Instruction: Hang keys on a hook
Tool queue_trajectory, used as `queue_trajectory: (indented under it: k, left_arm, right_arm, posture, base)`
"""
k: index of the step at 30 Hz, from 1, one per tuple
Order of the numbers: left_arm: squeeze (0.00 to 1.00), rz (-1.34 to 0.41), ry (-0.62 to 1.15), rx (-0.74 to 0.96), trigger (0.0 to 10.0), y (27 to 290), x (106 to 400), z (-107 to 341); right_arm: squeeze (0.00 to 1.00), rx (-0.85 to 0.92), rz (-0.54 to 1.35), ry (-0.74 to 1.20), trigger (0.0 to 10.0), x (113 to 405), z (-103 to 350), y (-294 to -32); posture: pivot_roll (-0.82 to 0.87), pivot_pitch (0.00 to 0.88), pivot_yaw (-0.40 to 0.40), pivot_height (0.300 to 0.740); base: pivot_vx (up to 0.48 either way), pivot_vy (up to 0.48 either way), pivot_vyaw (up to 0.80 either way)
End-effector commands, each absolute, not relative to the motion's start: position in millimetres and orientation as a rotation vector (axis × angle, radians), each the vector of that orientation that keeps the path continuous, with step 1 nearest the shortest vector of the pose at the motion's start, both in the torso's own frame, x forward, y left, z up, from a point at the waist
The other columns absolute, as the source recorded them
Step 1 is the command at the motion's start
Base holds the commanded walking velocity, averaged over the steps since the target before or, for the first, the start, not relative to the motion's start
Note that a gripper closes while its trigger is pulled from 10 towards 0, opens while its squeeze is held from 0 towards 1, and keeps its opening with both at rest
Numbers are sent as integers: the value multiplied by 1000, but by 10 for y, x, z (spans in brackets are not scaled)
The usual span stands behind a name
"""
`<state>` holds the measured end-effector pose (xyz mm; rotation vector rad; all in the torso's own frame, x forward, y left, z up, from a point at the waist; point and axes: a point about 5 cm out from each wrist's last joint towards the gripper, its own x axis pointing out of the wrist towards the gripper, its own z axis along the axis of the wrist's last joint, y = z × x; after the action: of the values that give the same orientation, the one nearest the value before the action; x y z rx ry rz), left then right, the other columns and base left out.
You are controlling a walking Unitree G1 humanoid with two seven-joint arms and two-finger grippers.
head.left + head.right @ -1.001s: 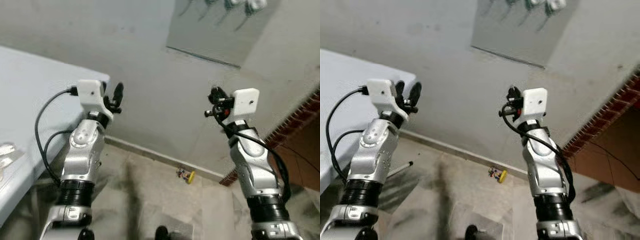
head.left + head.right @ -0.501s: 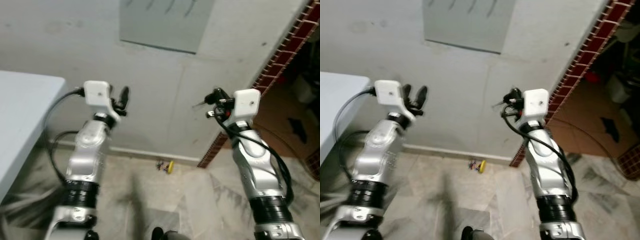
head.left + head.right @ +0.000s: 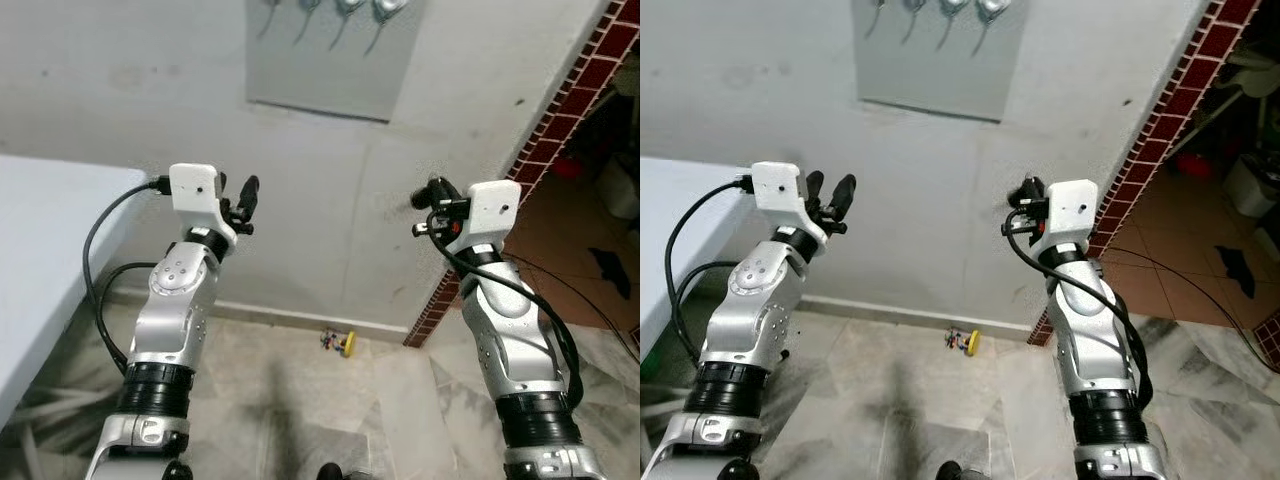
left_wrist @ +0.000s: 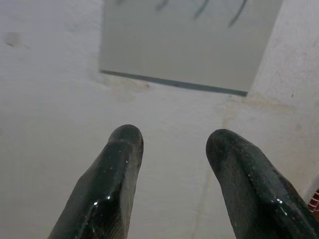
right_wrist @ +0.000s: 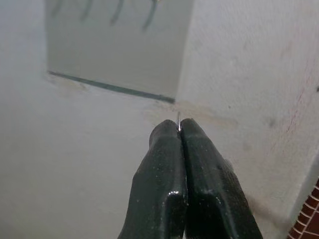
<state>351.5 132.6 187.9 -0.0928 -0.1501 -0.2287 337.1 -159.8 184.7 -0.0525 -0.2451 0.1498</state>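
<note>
Right gripper (image 5: 179, 130) has its jaws pinched tight on a thin sliver of metal, probably the keys (image 5: 178, 119). Left gripper (image 4: 172, 142) is raised alongside, jaws apart. Farther up the wall, hooks (image 3: 930, 10) line a grey panel (image 3: 940, 65).

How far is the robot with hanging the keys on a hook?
Done: the right gripper is shut on a thin metal piece, probably the keys' ring, and both arms face the wall. In hand: it is raised below the grey panel with its hooks. Left: lift to a hook, slip the ring on, release. The left gripper is open, holding nothing.
</note>
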Motion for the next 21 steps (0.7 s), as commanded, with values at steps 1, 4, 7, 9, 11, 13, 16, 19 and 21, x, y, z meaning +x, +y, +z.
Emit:
queue_trajectory:
  k: [1,4,7,9,11,13,16,19,21]
  left_arm:
    - [0,-222,-150,-87,10000,1353,3518,1904]
    - [0,-221,-149,-88,10000,1356,3519,1904]
    - [0,-219,-150,-88,10000,1356,3518,1908]
    - [0,-218,-150,-91,10000,1357,3519,1909]
    - [0,-217,-148,-93,10000,1357,3521,1910]
    - [0,-216,-147,-99,10000,1358,3522,1908]
    - [0,-212,-144,-108,10000,1364,3525,1906]
    - [0,-207,-141,-119,10000,1367,3525,1901]
    - [0,-208,-139,-122,10000,1367,3526,1899]
  right_arm:
    - [0,-55,147,-265,10000,3366,1906,-1610]
    - [0,-56,147,-265,10000,3364,1905,-1612]
    - [0,-56,147,-265,10000,3361,1907,-1616]
    - [0,-57,147,-264,10000,3361,1907,-1617]
    - [0,-59,147,-263,10000,3362,1906,-1617]
    - [0,-59,147,-263,10000,3361,1905,-1617]
    - [0,-60,149,-263,10000,3362,1907,-1617]
    - [0,-60,150,-263,10000,3360,1907,-1614]
    - [0,-59,151,-261,10000,3360,1905,-1611]
  posture:
    - [52,155,-90,740]
    - [52,155,-90,740]
    - [51,158,-90,740]
    - [50,155,-90,740]
    - [50,155,-90,740]
    - [50,155,-90,740]
    - [51,157,-93,740]
    - [51,157,-93,740]
    - [51,158,-93,740]
  base:
    - [356,0,0]
    - [355,0,0]
    - [352,0,0]
    - [351,0,0]
    - [352,0,0]
    - [345,0,0]
    - [208,174,0]
    - [0,277,0]
    - [0,302,0]
